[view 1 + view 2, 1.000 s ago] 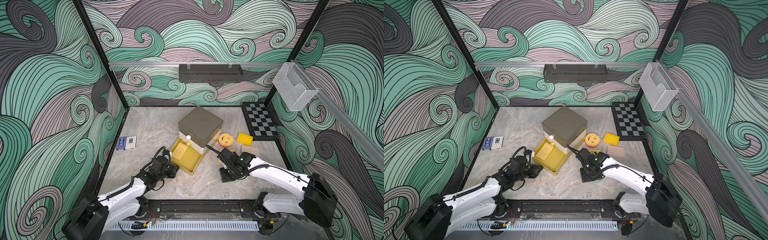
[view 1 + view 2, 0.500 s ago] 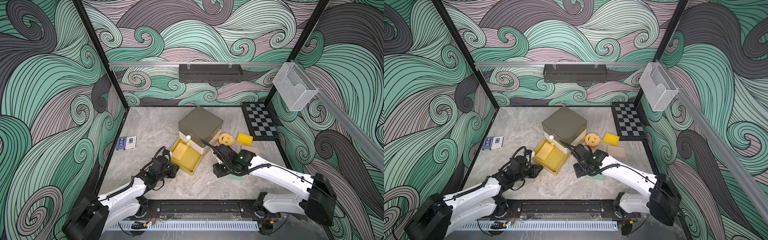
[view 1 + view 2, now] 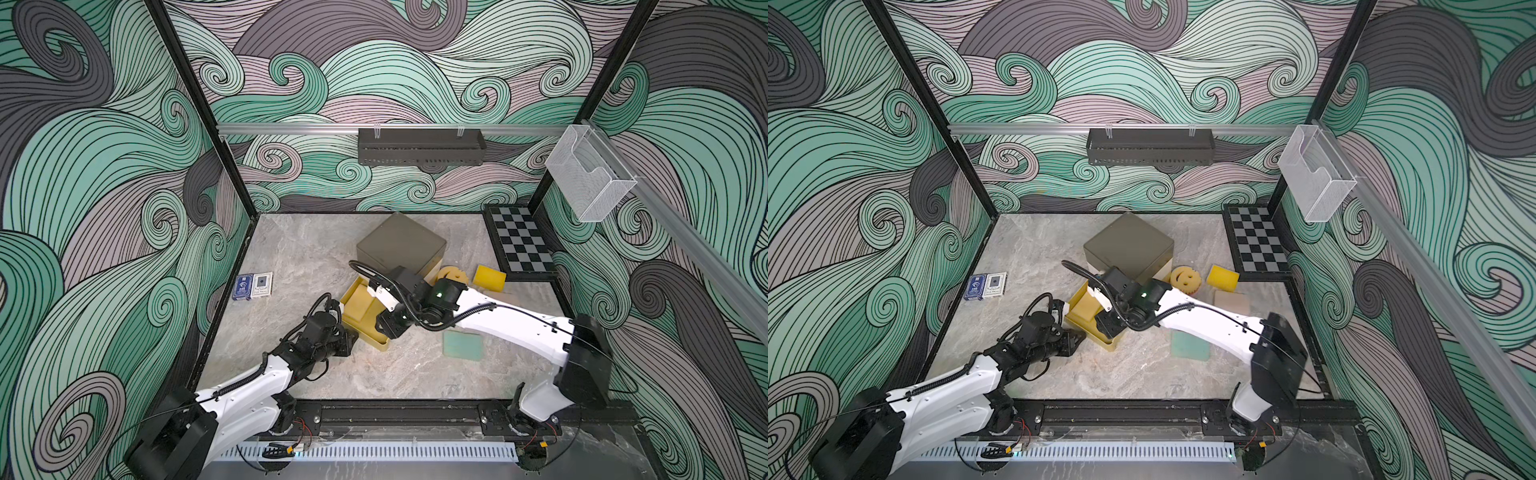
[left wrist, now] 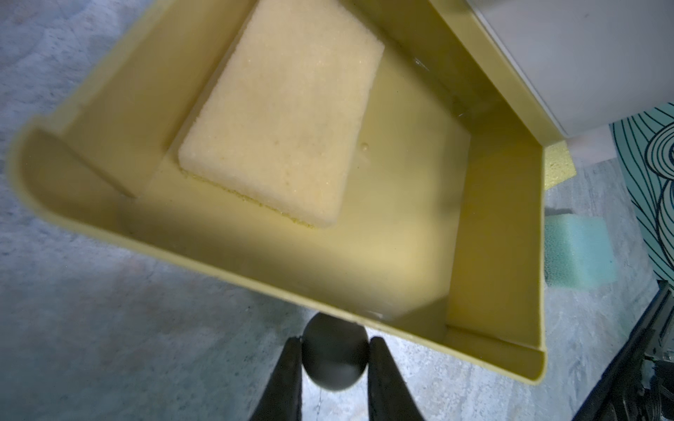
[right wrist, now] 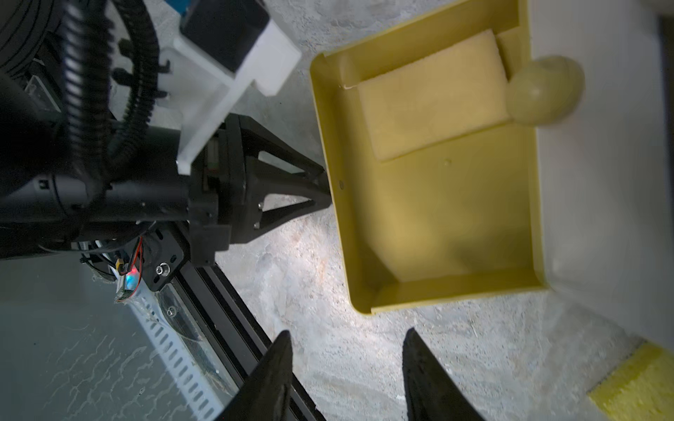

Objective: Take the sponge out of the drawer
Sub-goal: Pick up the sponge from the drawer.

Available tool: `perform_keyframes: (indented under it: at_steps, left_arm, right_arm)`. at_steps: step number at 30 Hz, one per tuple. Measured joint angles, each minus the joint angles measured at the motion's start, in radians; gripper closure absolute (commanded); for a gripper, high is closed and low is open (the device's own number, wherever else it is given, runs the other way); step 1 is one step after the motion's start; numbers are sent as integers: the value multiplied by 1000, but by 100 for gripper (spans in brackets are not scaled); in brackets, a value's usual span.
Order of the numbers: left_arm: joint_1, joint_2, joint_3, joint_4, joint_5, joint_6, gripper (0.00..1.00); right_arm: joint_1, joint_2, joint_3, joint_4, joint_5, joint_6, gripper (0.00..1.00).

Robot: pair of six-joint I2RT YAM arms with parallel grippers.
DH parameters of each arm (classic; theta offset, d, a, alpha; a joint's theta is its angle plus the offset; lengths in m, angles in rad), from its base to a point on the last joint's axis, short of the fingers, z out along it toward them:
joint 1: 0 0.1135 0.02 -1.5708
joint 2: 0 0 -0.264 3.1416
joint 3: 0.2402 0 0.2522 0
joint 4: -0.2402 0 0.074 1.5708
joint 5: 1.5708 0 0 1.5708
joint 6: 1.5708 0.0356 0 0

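Loose things lie around the pulled-out yellow drawer (image 3: 376,341) on the marble table (image 3: 307,257). A green sponge (image 3: 464,345) lies flat behind the right fingers, partly under that forearm. A smiley sponge (image 3: 1185,277), a yellow block sponge (image 3: 490,277) and a tan pad (image 3: 1231,301) sit farther back on the same side. Two card boxes (image 3: 252,286) lie side by side, off to the outer side of the left arm. The grey-topped cabinet (image 3: 401,245) closes the drawer's far end, and its pale upper knob (image 5: 543,94) juts out over the sponge's corner.

The left gripper (image 4: 334,340) is clamped on the dark knob (image 4: 333,361) at the drawer's front wall, with both fingers (image 4: 288,375) pressed to the ball's sides. The right gripper (image 5: 348,332) holds nothing. Its fingers (image 5: 273,371) stand well apart over bare marble, just off the drawer's near corner, and touch nothing.

The sponge (image 4: 284,120), pale yellow and flat, lies inside the drawer ahead of the left fingertips, close along one side wall towards the cabinet end. From the right fingers it is diagonally ahead, in the far corner. The drawer floor between the sponge and the front wall is bare. The drawer's rim lies between the right fingertips and the sponge, and the left gripper's body crowds the front wall beside them.
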Motion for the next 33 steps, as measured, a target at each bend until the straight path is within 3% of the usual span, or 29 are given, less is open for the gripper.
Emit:
perform_keyframes:
  at_steps: [11,27,33]
  left_arm:
    - [0,0,0,0,1,0,83]
    - [0,13,3,9,7,0,83]
    - [0,13,3,8,9,2,83]
  right_arm:
    - [-31,312,244,-6,-31,-87,52]
    - [-32,455,286,-27,-13,-125,53]
    - [-16,478,334,-28,15,-125,48]
